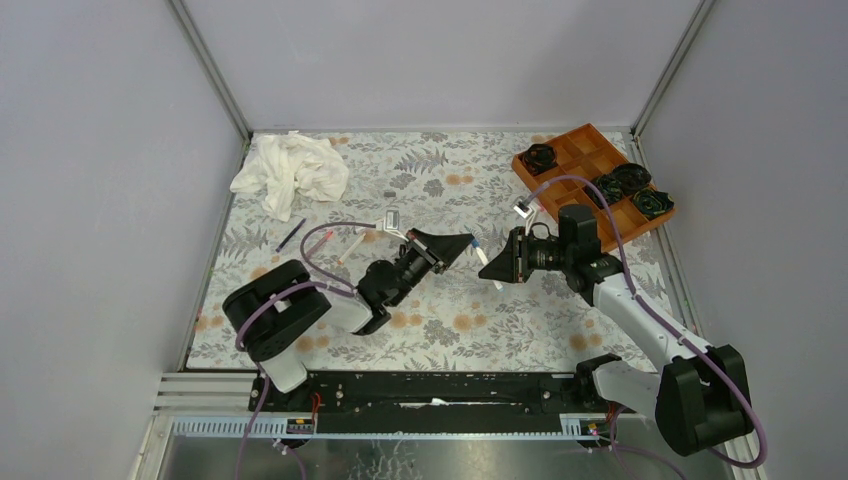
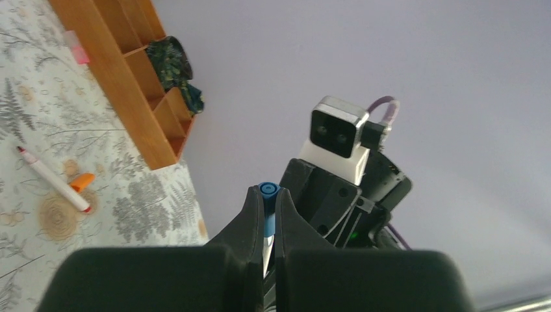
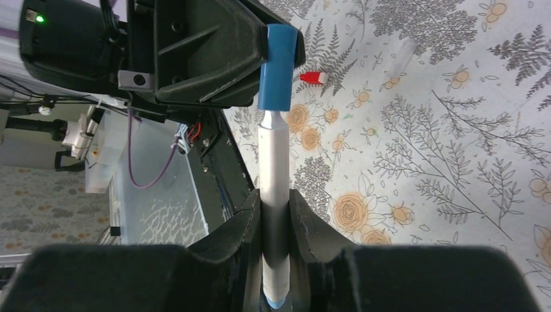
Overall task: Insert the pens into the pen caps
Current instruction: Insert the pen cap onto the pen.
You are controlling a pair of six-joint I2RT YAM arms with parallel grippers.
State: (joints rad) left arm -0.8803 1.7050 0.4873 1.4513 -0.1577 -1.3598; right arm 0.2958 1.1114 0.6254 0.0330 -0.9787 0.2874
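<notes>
I am pinching the white pen [image 3: 273, 156] in the right gripper [image 3: 275, 208] mid-air, tip at the mouth of the blue cap [image 3: 275, 68] clamped in the left gripper [image 2: 268, 198], risking a slip or jam if the axes tilt.

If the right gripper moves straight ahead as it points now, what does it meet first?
Probably the left gripper, shut on the blue cap; the held white pen already meets that cap.

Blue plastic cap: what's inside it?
The white pen held by the right gripper enters the open end of the blue plastic cap. Its tip is covered by the cap wall; depth cannot be seen.
</notes>
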